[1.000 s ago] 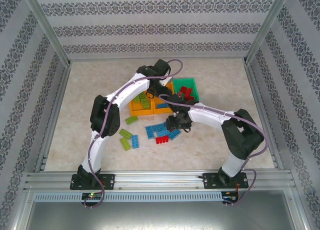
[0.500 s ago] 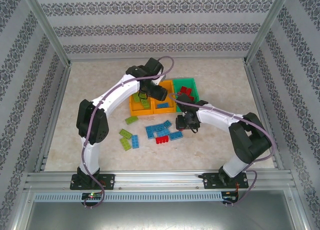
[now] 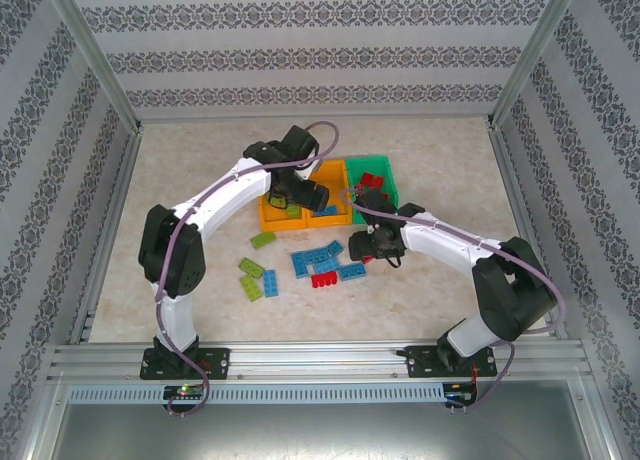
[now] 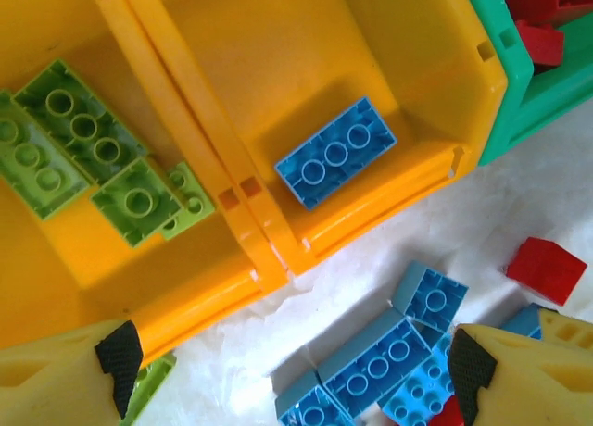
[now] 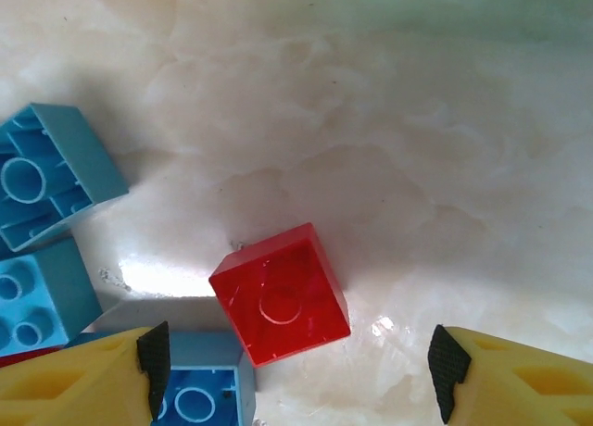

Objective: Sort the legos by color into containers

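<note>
Left claw (image 3: 300, 192) hangs open and empty over the two orange bins (image 3: 275, 221) in the overhead view. The right claw (image 3: 362, 243) sits low among loose bricks (image 3: 320, 265) on the tabletop (image 3: 450, 180), near the green bin (image 3: 391, 180).

On the left wrist camera, one blue brick (image 4: 335, 153) lies in the orange bin next to the green one, and lime bricks (image 4: 83, 148) lie in the other.

On the right wrist camera, the open jaws straddle a red brick (image 5: 281, 296) and grip nothing. It sits skewed to them, with a blue piece (image 5: 199, 389) at its corner. Closing now could twist it loose or drag the blue one along.
</note>
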Controlling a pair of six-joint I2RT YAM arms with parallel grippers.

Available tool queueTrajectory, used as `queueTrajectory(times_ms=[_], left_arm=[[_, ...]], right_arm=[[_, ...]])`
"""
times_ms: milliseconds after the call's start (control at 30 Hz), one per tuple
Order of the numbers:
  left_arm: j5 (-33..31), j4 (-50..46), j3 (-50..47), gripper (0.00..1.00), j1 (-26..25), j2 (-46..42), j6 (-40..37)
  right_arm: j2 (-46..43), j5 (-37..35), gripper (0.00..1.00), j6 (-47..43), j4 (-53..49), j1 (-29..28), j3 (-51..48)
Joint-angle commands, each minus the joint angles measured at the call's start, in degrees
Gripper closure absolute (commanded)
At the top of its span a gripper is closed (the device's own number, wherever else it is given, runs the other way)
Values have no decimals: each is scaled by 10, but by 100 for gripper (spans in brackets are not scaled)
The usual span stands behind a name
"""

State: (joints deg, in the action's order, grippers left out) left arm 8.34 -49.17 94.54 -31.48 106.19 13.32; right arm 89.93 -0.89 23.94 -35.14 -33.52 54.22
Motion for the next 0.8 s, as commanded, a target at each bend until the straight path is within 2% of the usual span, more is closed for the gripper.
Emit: queueTrajectory(times_ms=[0, 200, 367, 500, 633, 767], left_arm=[[-4, 27, -35, 9, 5, -34, 31], [-2, 33, -82, 8, 5, -62, 42], [-9, 35, -101, 8, 5, -80, 49], [-15, 30, -112, 7, 5, -88, 55], [-24, 26, -131, 7, 6, -103, 65], [-35, 19, -156, 7, 5, -123, 97]], right_arm=[[30, 4, 25, -36, -11, -1, 17], [81, 15, 35, -55, -7, 1, 49], [88, -2, 51, -52, -12, 4, 54], [69, -12, 63, -39, -15, 11, 49], [22, -12, 69, -17, -10, 39, 47], [-22, -4, 69, 3, 0, 84, 72]])
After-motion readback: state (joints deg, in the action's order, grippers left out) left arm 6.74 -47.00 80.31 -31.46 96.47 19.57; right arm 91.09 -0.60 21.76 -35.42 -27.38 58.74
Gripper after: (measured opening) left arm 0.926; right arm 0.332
